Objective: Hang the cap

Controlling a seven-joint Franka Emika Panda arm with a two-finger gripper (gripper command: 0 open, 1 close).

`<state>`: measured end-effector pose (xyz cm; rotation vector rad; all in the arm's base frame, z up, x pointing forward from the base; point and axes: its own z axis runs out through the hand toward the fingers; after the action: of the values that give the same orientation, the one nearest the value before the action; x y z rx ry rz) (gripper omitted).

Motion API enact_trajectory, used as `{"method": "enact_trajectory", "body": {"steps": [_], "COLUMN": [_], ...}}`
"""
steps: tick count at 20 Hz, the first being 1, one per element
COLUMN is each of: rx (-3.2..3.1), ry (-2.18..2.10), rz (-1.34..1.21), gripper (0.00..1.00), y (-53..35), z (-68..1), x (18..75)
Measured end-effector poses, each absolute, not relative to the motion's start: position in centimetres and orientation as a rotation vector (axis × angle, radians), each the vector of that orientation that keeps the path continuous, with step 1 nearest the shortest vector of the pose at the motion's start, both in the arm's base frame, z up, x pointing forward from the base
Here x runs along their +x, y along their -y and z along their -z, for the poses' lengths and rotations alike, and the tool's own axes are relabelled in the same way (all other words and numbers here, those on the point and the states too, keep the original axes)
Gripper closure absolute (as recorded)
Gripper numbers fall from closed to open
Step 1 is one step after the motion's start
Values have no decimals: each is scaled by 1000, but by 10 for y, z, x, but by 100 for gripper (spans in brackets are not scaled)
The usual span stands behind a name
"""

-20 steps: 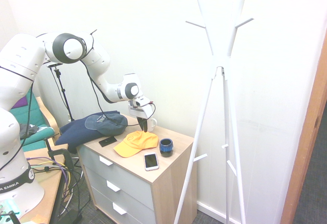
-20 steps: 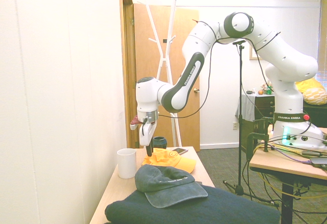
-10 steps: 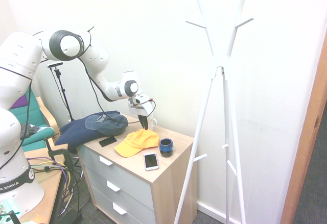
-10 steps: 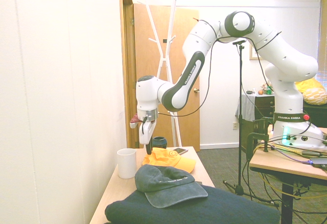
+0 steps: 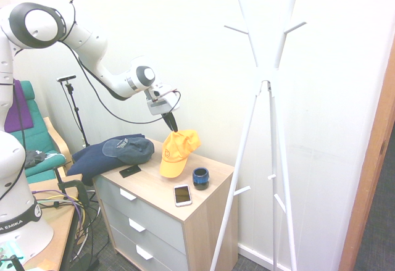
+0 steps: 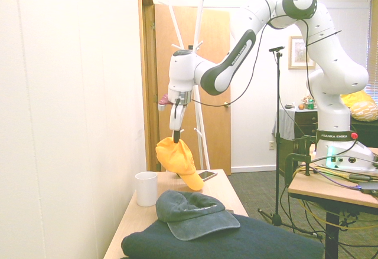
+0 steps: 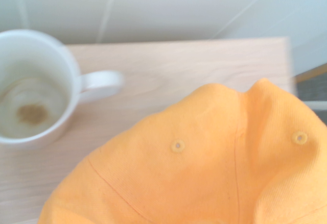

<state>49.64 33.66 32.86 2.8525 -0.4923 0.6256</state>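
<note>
Cap [image 5: 176, 152] hangs in the air above the dresser [image 5: 213, 173], pinched at the top of its crown by the gripper [image 5: 170, 125], whose fingers are closed on the fabric. Held that way, the yellow-orange cloth droops, with the brim pointing down toward the wood and the emblem facing outward in the first exterior view. Gripping the crown probably leaves the hollow underside free to drop over a peg, and the lift gets it clear of the things below. The white coat stand [image 5: 266, 79] rises to the right of the dresser, its pegs higher than the cap, so a further rise and a carry to the right seem called for.

On the wooden top sit a white mug [image 6: 146, 188] near the wall, a small blue cup [image 5: 200, 176], a phone [image 5: 182, 194] near the front edge and a flat black item [image 5: 129, 171]. At the left end lies a dark blue cap [image 5: 128, 150] on a folded navy garment [image 5: 92, 161]. The dresser has grey drawers. A green chair [image 5: 34, 144] stands at far left, a wooden door [image 6: 204, 88] behind the coat stand
</note>
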Motion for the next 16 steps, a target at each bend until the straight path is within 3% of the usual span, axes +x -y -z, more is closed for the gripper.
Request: {"method": "enact_trajectory", "body": {"steps": [7,16], "rx": [2611,2140], "ry": [655,672], "rz": [-933,-1188], "gripper": [100,100], "y": [-249,-158], "z": [-514,-644], "x": [496,501]}}
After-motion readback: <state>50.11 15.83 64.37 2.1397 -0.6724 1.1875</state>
